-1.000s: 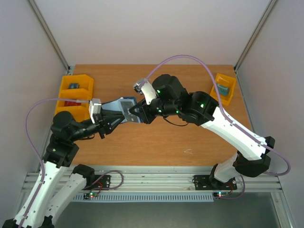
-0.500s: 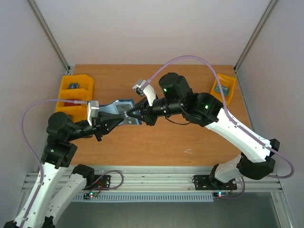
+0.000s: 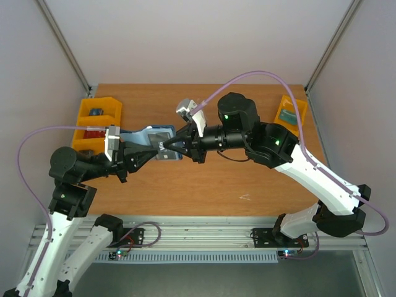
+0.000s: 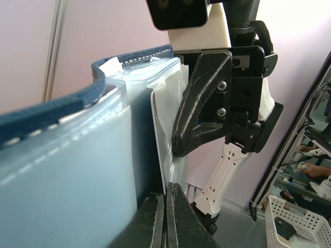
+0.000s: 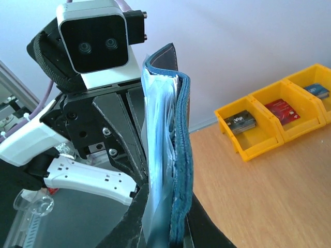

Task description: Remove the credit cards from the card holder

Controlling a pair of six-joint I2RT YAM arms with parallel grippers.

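Two claws share it: my left gripper (image 3: 154,151) is clenched on a thin pale sheet (image 4: 161,134), card or sleeve I can't tell. The card holder (image 3: 147,133) hangs at nine o'clock of table centre, and the right gripper (image 3: 169,147) clamps its soft edge. Light and slippery, I'd judge; pinch edges.

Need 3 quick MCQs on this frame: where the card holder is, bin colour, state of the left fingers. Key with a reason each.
1. Where is the card holder?
A) flat on the table
B) held up between the left gripper and right gripper
C) in a bin

2. Colour of the bins?
A) yellow
B) green
C) red

3. State of the left fingers?
A) wide open
B) shut on nothing
C) shut on a pale sheet of the holder

Key: B, both wrist views show it upright, gripped from both sides; A, yellow walls in the top view; C, the left wrist view shows the sheet pinched.
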